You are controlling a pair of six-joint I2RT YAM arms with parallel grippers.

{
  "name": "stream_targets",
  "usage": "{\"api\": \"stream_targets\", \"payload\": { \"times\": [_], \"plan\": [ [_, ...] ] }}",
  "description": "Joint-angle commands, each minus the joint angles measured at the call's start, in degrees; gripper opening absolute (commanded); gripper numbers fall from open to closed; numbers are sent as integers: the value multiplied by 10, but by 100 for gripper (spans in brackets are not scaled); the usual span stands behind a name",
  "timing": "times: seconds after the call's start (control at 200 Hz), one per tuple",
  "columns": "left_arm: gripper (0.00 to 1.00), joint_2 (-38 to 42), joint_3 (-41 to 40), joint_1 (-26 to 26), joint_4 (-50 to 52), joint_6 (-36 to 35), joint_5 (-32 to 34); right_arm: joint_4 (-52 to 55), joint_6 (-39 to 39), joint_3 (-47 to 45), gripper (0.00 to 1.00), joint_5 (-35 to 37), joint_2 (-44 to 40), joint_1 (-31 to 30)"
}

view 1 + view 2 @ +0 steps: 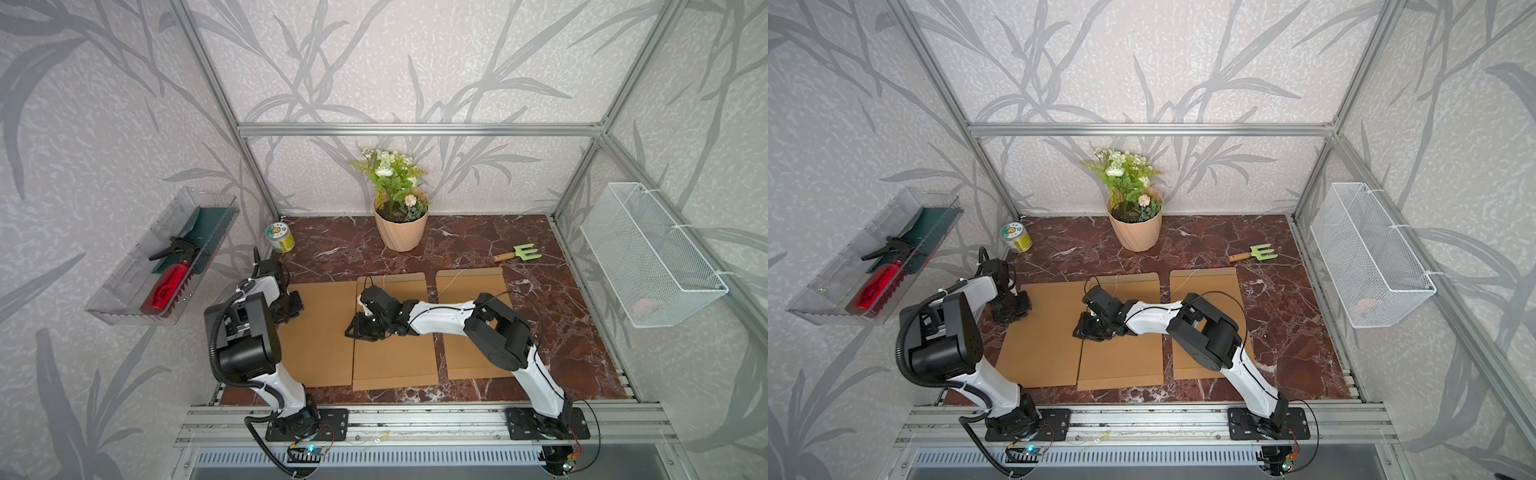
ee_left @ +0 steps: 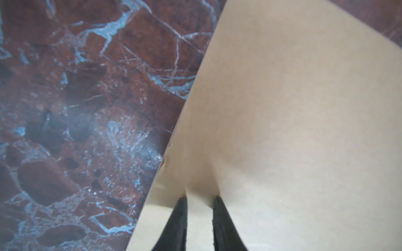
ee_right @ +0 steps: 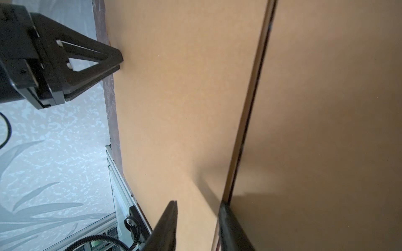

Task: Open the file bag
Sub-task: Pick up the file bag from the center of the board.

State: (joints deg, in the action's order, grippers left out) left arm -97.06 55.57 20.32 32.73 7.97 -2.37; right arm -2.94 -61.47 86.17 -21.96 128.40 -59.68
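Left wrist view: the left gripper (image 2: 200,198) has its 2 black fingertips set close on the file bag (image 2: 282,108), with flat brown paper between them.
Left gripper grip: still part open, both tips just inside the bag's outer edge, where the paper meets the red marble table (image 2: 65,87).
Right gripper (image 3: 199,204): the jaws stand part way apart, tips down over the narrow gap where the middle bag (image 3: 326,108) meets the file bag. 1 fingertip is on the file bag's face and the other is at the edge by the gap. It is not gripping that edge.
File bag: lies flat on the table's left half in both top views, its right side right beside the middle bag.
Third bag (image 1: 469,282): just beside the middle bag on its right, with a strip of marble between them, partly hidden by the right arm.
Back of table: flower pot (image 1: 401,232) at the centre, tin can (image 1: 281,237) in the left corner, green hand fork (image 1: 523,252) to the right.
Walls: clear tray (image 1: 120,274) holding a red bottle (image 1: 166,286) on the left, white wire basket (image 1: 648,257) on the right.
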Motion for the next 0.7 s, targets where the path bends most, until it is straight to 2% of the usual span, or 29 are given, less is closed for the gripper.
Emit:
{"api": "stream_targets", "payload": {
  "times": [0.0, 0.055, 0.46, 0.695],
  "plan": [
    [5, -14, 2, -7, 20, -4, 3, -18, 0, 10, 32, -6, -9, 1],
    [0, -16, 2, -7, 20, -3, 0, -19, 1, 13, 31, -7, -9, 2],
    [0, -29, 2, -12, 22, 0, -23, -46, -15, 50, 30, -28, 24, 6],
    [0, -30, 3, -12, 22, 3, -32, -10, -16, 82, 28, -34, 49, 6]
  ]
}}
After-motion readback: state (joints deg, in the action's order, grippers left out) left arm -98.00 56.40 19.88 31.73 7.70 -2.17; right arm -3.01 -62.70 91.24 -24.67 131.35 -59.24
